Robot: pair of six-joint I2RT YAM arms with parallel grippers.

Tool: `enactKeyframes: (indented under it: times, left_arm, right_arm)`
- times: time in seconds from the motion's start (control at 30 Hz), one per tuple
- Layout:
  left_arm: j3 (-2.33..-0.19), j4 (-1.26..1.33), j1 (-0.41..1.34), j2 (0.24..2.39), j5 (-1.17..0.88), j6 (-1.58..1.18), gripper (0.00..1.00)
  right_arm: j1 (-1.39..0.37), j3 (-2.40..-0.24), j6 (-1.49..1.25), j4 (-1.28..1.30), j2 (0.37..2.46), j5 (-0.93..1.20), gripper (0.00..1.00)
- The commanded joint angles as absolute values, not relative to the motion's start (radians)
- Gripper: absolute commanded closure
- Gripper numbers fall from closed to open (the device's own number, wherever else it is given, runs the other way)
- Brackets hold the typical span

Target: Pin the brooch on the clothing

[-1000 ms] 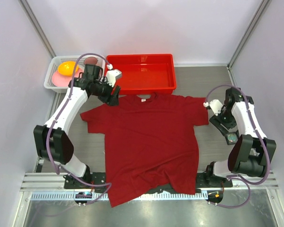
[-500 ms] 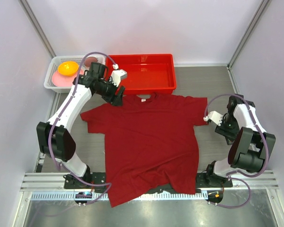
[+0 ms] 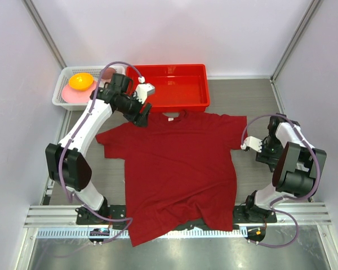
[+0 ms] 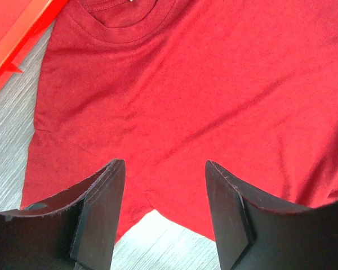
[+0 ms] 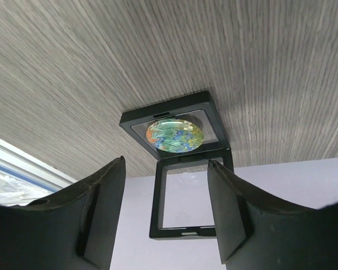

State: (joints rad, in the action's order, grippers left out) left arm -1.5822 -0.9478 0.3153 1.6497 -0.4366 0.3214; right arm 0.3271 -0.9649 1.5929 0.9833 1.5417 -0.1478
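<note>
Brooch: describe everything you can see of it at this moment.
The brooch is a small round domed disc, glossy, its face mottled green, blue and orange. It lies flat in a square black case whose framed lid is swung open, on the wood-grain table close to the wall. Only the case touches it. The right hand hangs open above, clear of it. No pin shows.

The red tray [image 3: 180, 104] hems the shirt [image 3: 180, 163] beyond its collar, while the table [image 3: 253, 95] lies open rightward.
</note>
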Motion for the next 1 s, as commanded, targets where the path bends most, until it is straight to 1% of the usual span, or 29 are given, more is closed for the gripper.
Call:
enactKeyframes:
  times: [0.0,0.5,0.8,0.97]
  left_arm:
    - [-1.638,-0.974,0.324,1.667,-0.414,0.334,0.37]
    - [-1.684,-0.999,0.327,1.717,-0.387,0.350,0.37]
    - [-1.678,-1.006,0.325,1.724,-0.371,0.364,0.37]
    - [-1.681,-1.011,0.327,1.727,-0.365,0.364,0.37]
  right_arm:
    - [0.333,-0.976,1.654,0.950,1.560,-0.175,0.36]
    - [0.345,-0.951,1.660,0.911,1.608,-0.184,0.36]
    - [0.344,-0.868,1.661,0.887,1.574,-0.189,0.38]
    - [0.345,-0.828,1.657,0.815,1.568,-0.189,0.38]
